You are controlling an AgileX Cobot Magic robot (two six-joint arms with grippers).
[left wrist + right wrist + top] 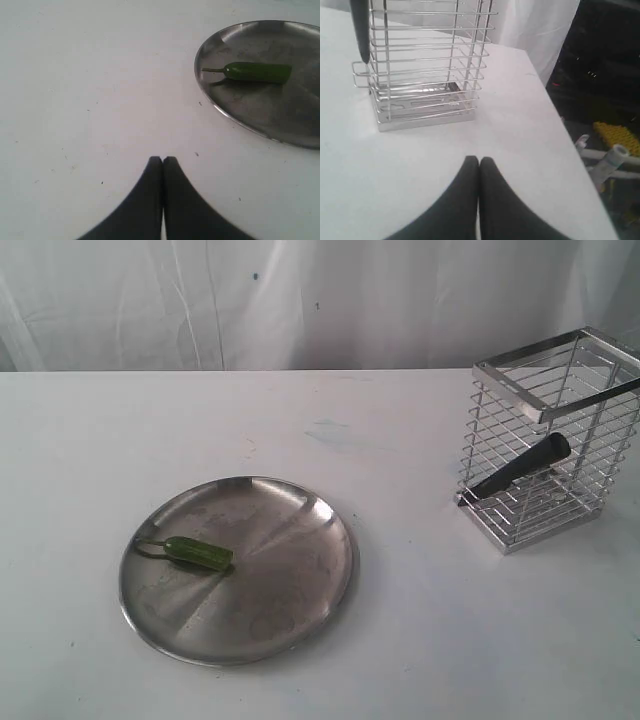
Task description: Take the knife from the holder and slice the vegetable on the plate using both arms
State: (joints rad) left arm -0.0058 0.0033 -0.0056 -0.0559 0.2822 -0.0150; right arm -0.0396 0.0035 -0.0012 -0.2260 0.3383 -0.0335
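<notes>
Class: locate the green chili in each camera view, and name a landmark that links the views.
Exterior view: chili on the plate, left side, stem toward the rim.
Left wrist view: chili on the plate, beside its rim.
Right wrist view: not in it.
Shared landmark: the plate's rim, in exterior and left wrist views.

- A white table (pixel 420 640) is filling the scene, its top lightly speckled.
- A faint bluish smudge (pixel 335 433) is showing on it, toward twelve o'clock from its middle.
- A creased white cloth (pixel 300 300) is hanging behind at twelve o'clock.
- Past the table's edge, a bumpy yellow thing (pixel 617 136) and white tubing (pixel 612 160) are lying in the dark.
</notes>
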